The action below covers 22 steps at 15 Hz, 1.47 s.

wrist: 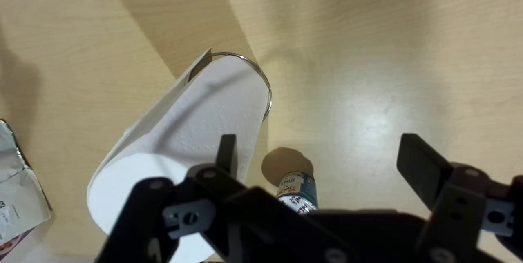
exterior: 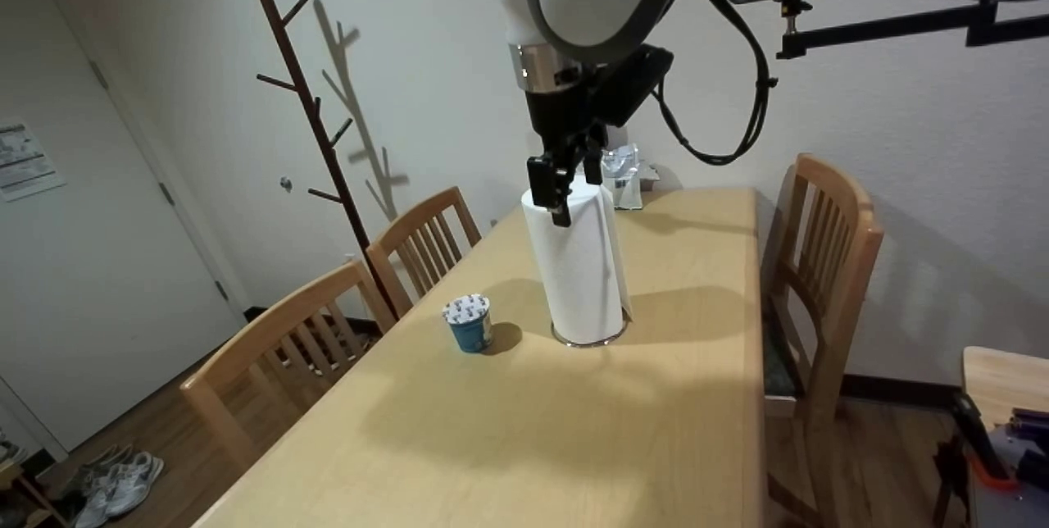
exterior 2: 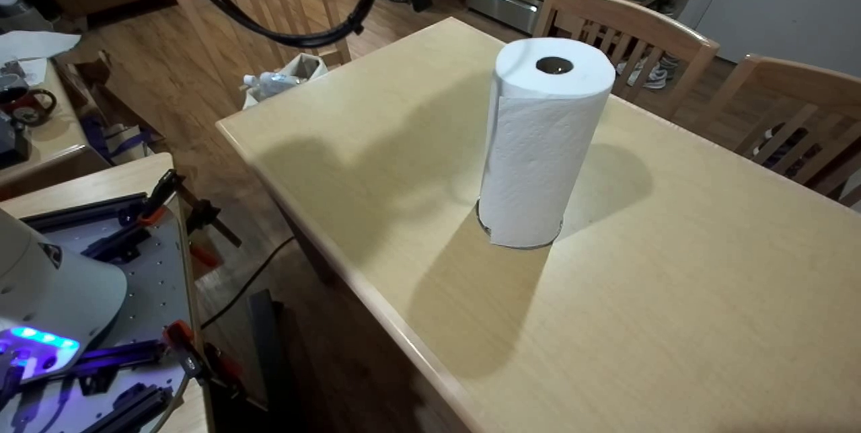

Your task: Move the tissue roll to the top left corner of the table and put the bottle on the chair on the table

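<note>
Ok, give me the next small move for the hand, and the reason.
Probably shift the open hand sideways toward the tissue roll before lowering it: in the wrist view the roll lies mostly left of the hand's opening, while the small blue cup shows within it. Descending now may knock the roll rather than straddle it.

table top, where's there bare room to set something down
A broad bare patch runs from the paper towel roll to the end of the table nearest the plastic bottle; a smaller one lies between the roll and the long edge away from the blue lidded cup. Tighter: between roll and cup, and around the silver pouch.
</note>
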### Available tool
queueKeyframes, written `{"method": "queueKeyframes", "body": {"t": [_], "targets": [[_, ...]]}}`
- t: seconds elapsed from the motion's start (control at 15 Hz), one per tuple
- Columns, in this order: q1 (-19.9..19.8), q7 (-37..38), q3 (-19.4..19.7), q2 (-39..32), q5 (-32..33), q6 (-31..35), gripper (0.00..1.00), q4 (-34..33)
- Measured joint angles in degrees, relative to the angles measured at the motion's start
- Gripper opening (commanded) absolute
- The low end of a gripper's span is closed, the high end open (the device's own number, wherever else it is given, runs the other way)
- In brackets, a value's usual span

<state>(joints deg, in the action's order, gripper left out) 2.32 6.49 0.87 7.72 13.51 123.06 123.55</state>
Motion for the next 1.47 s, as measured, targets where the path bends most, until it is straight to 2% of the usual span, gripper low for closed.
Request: {"method": "queueKeyframes", "body": {"t": [0.4, 0.67, 0.93, 1.13, 1.33, 1.47], "targets": [[-0.05, -0.25, 0.22, 0.05, -0.34, -0.01, 1.0, -0.45], [-1.32, -7.31, 2.89, 1.06, -5.77, -2.59, 1.0, -5.95], [-3.24, -17.91, 7.5, 1.55, -16.06, -11.74, 1.0, -13.56], [-4.89, -23.27, 10.84, 0.83, -22.91, -19.83, 1.0, -15.94], [-6.62, -25.7, 12.8, -0.92, -25.28, -25.47, 1.0, -16.24], [-7.52, -26.68, 13.02, -2.33, -25.29, -26.52, 1.0, -16.13]]}}
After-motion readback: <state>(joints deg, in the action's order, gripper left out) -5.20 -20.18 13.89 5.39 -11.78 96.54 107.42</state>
